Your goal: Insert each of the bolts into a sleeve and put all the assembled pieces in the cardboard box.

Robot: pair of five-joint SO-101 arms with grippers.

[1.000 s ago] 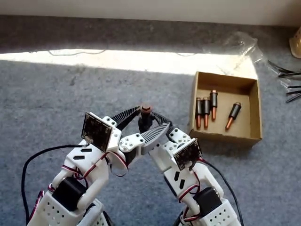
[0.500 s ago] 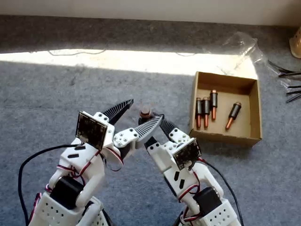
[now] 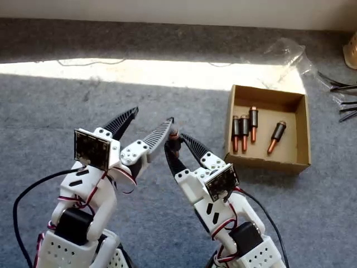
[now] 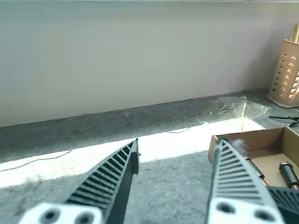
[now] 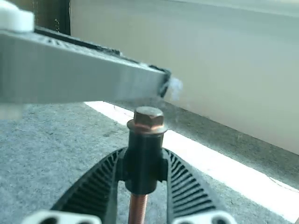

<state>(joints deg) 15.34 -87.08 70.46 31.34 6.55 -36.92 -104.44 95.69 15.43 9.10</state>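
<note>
Right gripper (image 5: pixel 142 170): jaws are clamped on the black sleeve (image 5: pixel 142 156), which is held upright. The bolt (image 5: pixel 148 119) is seated in the sleeve. Its hex head is seen on top, and the copper shank is seen coming out below, between the two fingers.

Left gripper (image 3: pixel 154 114): jaws are spread wide and nothing is held between them. It is placed right beside the right gripper. One of its fingers (image 5: pixel 93 79) is seen crossing just above the bolt head; whether it touches cannot be told.

The cardboard box (image 3: pixel 268 162) is found near the right gripper, on the side away from the left gripper, and is open on top. Four assembled pieces (image 3: pixel 244 133) are seen lying flat inside. Three are laid side by side, roughly parallel, by the wall nearer the jaws. The fourth (image 3: pixel 277 137) is set apart from them and tilted.

Past the box, a crumpled clear plastic bag (image 3: pixel 285 53) is seen. A beige slotted holder (image 4: pixel 286 74) is stood farther out on the same side. Thin black items (image 3: pixel 341 101) are laid by the box's far side; what they are cannot be made out.

Everything is carried on grey carpet (image 3: pixel 50 123). A sunlit strip (image 3: pixel 139 72) is seen across it beyond both sets of jaws, with a pale wall (image 4: pixel 140 56) behind.
</note>
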